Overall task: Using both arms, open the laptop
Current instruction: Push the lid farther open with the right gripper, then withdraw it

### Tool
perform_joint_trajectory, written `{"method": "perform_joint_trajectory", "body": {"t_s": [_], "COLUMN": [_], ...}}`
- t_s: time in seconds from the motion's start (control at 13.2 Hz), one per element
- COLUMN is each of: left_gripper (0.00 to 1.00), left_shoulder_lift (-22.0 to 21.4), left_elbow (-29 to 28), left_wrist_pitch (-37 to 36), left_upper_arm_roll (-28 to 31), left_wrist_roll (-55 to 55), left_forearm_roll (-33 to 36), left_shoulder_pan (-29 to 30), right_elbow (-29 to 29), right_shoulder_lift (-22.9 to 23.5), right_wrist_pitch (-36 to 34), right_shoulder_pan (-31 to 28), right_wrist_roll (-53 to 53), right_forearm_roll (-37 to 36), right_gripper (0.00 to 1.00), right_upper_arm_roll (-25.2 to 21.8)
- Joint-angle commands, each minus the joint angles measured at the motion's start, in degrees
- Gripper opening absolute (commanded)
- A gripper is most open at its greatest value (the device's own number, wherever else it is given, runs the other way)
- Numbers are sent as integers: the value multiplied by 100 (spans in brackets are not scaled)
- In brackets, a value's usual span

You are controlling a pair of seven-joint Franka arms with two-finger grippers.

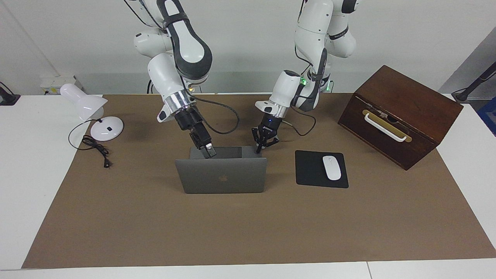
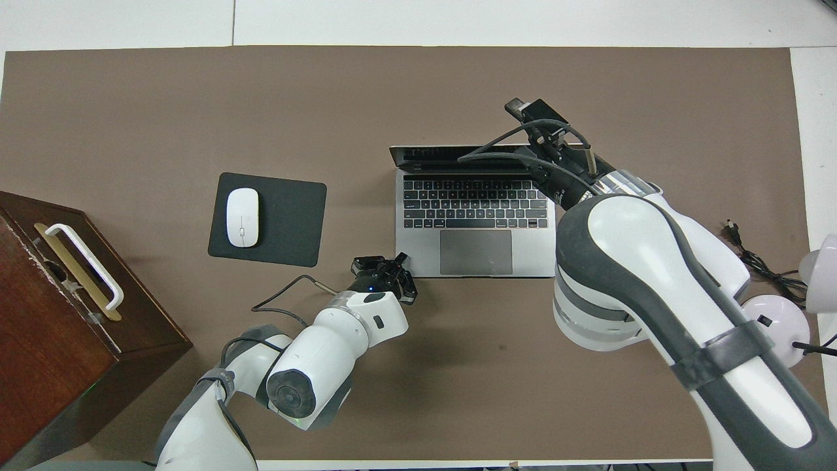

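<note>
Two pincers: both of mine are down at the laptop [image 1: 223, 176], one at each end of it.
Left pincer [image 1: 260, 146]: clenched, fingertips together, holding nothing; it sits at the corner of the laptop base on my left arm's end, at the edge nearest me, and seems to press on it.
Right pincer [image 1: 208, 151]: tip at the upper edge of the lid, toward my right arm's end; its fingers are apart; I cannot tell whether it touches the lid.
Laptop: between my two pincers on the brown mat [image 1: 248, 228], open past upright, lid leaning away from me, keyboard and trackpad exposed in the overhead view [image 2: 476, 222].
Lid: its grey back with the logo faces away from me; the top edge lies just under my right pincer's tip.
Mousepad [image 1: 314, 170]: black, beside my left pincer toward my left arm's end of the counter, apart from the laptop.
Mouse [image 1: 331, 167]: white, lying on the mousepad.
Wooden box [image 1: 403, 112]: dark brown with a white handle, well out from my left pincer at that end of the counter.
Lamp [image 1: 91, 112]: white, well out from my right pincer, its black cord coiled on the mat edge.
</note>
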Motion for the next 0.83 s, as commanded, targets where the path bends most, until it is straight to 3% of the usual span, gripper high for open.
{"method": "perform_joint_trajectory", "body": {"t_s": [0.0,0.76], "left_gripper": [0,0], "left_shoulder_lift": [246,299], "left_elbow": [149,158], "left_wrist_pitch": [107,107], "left_upper_arm_roll": [97,88], "left_wrist_roll": [33,33], "left_forearm_roll": [-70,-70], "left_shoulder_pan": [-109,-100], "right_elbow": [337,671], "right_shoulder_lift": [199,392], "right_wrist_pitch": [-124,-274], "right_shoulder_pan": [-211,-352], "right_wrist_roll": [-309,-309], "right_forearm_roll": [132,141], "right_gripper": [100,100], "right_upper_arm_roll": [39,39]}}
